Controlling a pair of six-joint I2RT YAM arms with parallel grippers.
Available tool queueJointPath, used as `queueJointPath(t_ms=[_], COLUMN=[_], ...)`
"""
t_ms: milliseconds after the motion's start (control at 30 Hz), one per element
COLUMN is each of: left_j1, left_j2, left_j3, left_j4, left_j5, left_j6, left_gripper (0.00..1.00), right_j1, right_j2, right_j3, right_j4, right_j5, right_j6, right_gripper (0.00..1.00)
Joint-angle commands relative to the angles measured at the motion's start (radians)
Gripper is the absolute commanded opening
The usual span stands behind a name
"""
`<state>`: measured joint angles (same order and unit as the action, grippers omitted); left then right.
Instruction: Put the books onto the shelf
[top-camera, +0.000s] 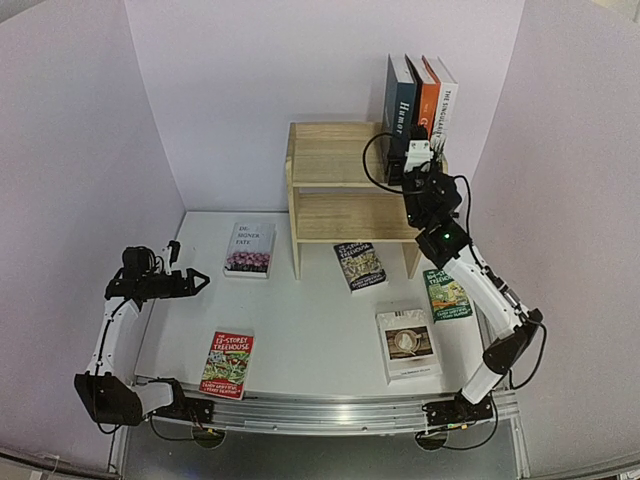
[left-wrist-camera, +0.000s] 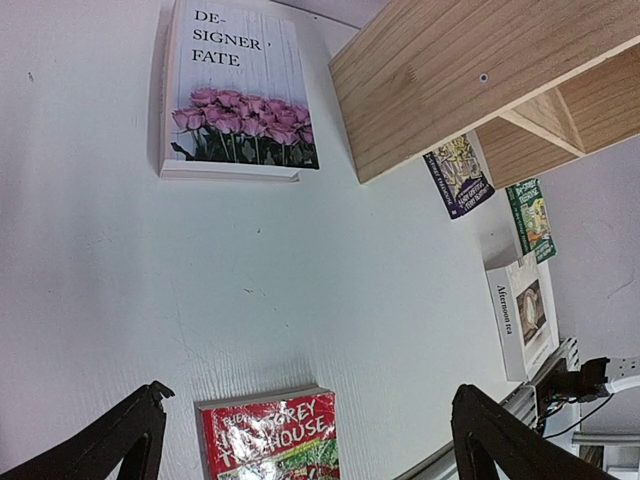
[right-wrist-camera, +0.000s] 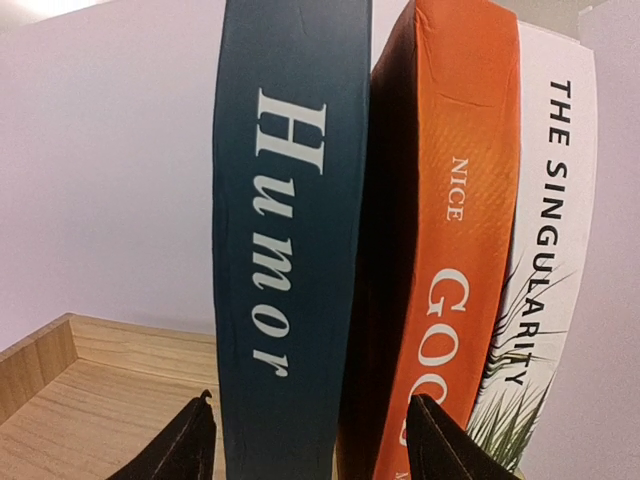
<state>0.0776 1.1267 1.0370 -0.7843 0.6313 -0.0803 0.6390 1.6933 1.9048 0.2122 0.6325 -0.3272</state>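
Note:
Three books stand upright at the right end of the pine shelf's (top-camera: 340, 160) top tier: a navy "Humor" book (top-camera: 400, 100), an orange "Good" book (top-camera: 428, 95) and a white "Singularity" book (top-camera: 445, 95). My right gripper (top-camera: 418, 155) is at their lower spines. In the right wrist view its jaws (right-wrist-camera: 312, 400) stand open astride the navy book (right-wrist-camera: 290, 200), with a gap on the orange book's (right-wrist-camera: 460, 200) side. My left gripper (top-camera: 190, 283) hovers open over the table's left, above a red Treehouse paperback (left-wrist-camera: 270, 440).
Lying flat on the table are a rose-cover "Designer Fate" book (top-camera: 250, 248), a dark Treehouse paperback (top-camera: 359, 266), a green Treehouse paperback (top-camera: 446, 295), a white coffee-cup book (top-camera: 407, 342) and the red Treehouse paperback (top-camera: 227, 364). The shelf's lower tier holds nothing.

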Motion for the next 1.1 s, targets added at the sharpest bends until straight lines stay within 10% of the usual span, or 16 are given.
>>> queueJointPath(t_ms=[0,533,1067], left_j1=[-0.004,-0.004,-0.003], left_j2=[-0.006,-0.002,-0.016], left_j3=[0.004,-0.011,-0.028], left_j4=[0.020,0.029,0.015], left_j5=[0.020,0.015,0.012], left_j6=[-0.004,-0.008,-0.008], left_gripper=[1.00,1.00,1.00], right_j1=[0.021,0.164,0.112], right_j2=[-0.087,-0.023,0.657], right_j3=[-0.043,0.042,0.786], right_j4=[-0.012,-0.211,0.099], right_j5=[-0.058,-0.213,0.227], right_j6=[0.054,0.097,-0.620], right_gripper=[0.63,0.56,0.56])
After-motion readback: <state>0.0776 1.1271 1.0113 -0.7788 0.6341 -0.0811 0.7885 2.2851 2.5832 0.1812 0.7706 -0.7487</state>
